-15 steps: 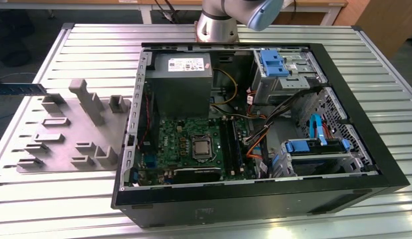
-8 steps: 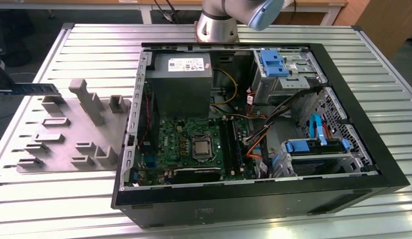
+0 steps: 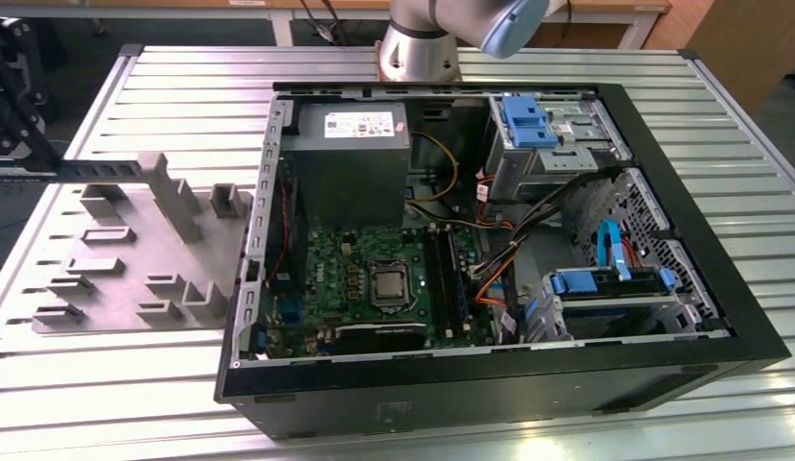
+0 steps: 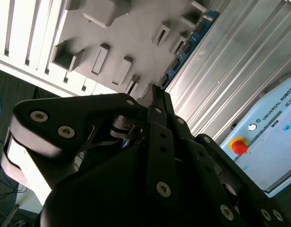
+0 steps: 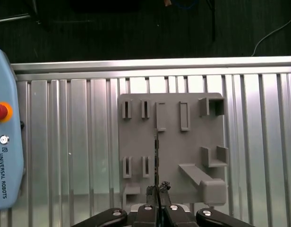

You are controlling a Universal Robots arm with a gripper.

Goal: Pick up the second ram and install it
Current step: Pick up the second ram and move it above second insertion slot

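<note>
The gripper [image 5: 157, 193] pinches the second ram [image 5: 156, 153] edge-on above the grey fixture plate [image 5: 183, 146] — 1 thin stick (likely fragile), so a straight, untwisted hold seems wise.

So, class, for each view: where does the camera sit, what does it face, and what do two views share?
Exterior view: off the arm, high, looking down into the open computer case; the arm shows beyond it.
First wrist view: on the wrist, facing the grey fixture plate past the end effector, shut on the second ram.
Second wrist view: on the wrist, over the end effector's links.
Both wrist views share that plate.
</note>
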